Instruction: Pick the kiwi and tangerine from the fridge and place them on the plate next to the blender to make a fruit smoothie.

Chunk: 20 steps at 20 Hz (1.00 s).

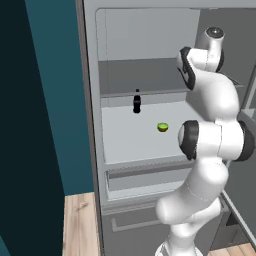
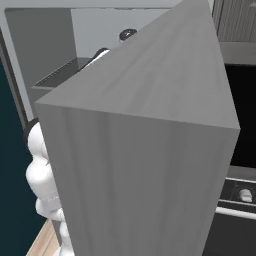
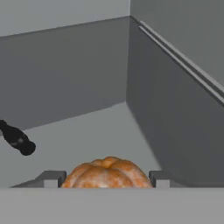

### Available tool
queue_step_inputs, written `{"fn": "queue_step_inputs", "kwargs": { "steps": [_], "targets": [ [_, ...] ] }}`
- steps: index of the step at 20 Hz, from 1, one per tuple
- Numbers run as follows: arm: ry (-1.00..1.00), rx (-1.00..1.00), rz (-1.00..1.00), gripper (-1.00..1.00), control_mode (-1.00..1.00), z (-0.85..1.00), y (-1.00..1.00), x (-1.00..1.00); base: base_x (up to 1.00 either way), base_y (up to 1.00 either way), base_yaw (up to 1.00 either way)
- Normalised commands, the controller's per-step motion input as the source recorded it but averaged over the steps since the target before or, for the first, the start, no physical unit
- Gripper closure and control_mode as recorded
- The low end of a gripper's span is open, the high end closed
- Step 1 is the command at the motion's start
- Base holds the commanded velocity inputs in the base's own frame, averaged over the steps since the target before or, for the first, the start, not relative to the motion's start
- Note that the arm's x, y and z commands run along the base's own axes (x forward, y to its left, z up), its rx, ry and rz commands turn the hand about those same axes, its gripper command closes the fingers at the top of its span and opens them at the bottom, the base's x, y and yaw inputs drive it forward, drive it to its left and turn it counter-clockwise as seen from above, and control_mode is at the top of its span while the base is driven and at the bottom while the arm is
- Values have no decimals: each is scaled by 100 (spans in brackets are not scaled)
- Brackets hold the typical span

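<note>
tangerine first: the round, ribbed orange-brown tangerine (image 3: 107,173) sits right between the two small grey finger tips of the gripper (image 3: 107,178) in the hand view, one tip at each flank. the tips look pressed to its sides, so the gripper seems clamped on the fruit, though the grey band at the bottom hides the lowest part of the contact. past it runs the pale grey shelf floor of the tall grey fridge (image 1: 150,135), meeting the back wall and a side wall in a corner. a small dark bottle (image 3: 17,140) stands off to one side on that shelf, well apart from the tangerine. from the left base view, the tiny yellow-green kiwi (image 1: 162,127) lies on the same shelf, between the bottle and the white arm.
</note>
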Motion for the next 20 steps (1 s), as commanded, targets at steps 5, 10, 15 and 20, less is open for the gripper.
{"fn": "queue_step_inputs", "kwargs": {
  "steps": [5,10,15,20],
  "targets": [
    [-11,0,0,100,-100,-23,-1,4,0,0,0],
    [-37,-3,0,100,-100,0,9,-41,0,0,0],
    [-52,-5,0,100,-100,19,30,-89,0,0,0],
    [-28,-1,1,100,-100,90,44,-100,0,0,0]
  ]
}}
